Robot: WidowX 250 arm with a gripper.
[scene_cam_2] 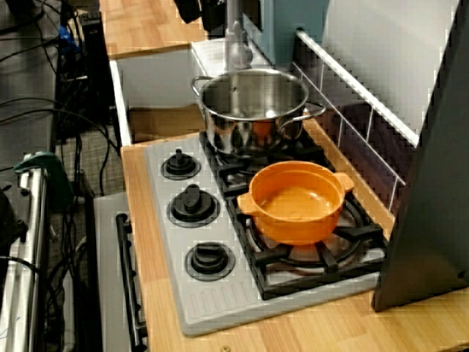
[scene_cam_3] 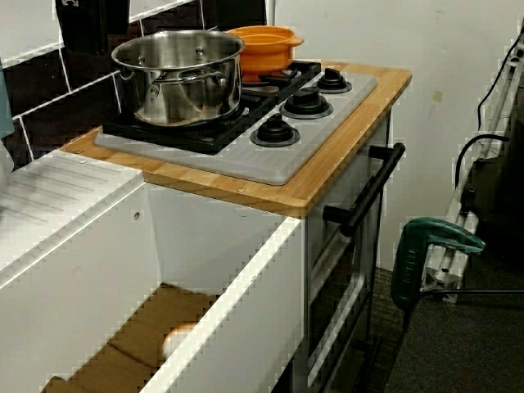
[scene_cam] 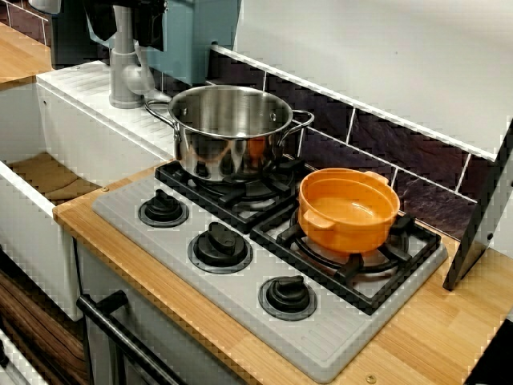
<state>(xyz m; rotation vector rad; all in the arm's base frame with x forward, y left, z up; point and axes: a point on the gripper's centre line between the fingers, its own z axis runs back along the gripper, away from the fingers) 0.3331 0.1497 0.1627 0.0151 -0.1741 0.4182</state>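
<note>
From the view across the stove front, we see the gripper at the top edge, open and empty, higher than the steel pot and just beyond it. The orange pot (scene_cam: pixel 349 210) sits empty and uncovered on the right-hand grate (scene_cam: pixel 377 273). The steel pot (scene_cam: pixel 231 132) is on the burner behind and to its left, near it with a gap between them. Three black knobs (scene_cam: pixel 219 245) run along the front of the grey hob. A grey faucet (scene_cam: pixel 126 64) rises behind the white sink (scene_cam: pixel 24 233). A dark panel (scene_cam: pixel 481 216) leans at the right edge, close beside the orange pot.

From the high view at the stove's end, the orange pot (scene_cam_2: pixel 297 202) is nearest us and the steel pot (scene_cam_2: pixel 253 110) is beyond it. The dark panel (scene_cam_2: pixel 429 191) fills the right side. Cables (scene_cam_2: pixel 29 44) and a green clamp (scene_cam_2: pixel 44 172) lie off to the left.

From the view over the sink, the steel pot (scene_cam_3: pixel 180 78) partly hides the orange pot (scene_cam_3: pixel 264 47). A black block (scene_cam_3: pixel 90 24) hangs above them, and the white mark on it is too small to read. The oven handle (scene_cam_3: pixel 368 192) runs below the wooden counter (scene_cam_3: pixel 327 176).
</note>
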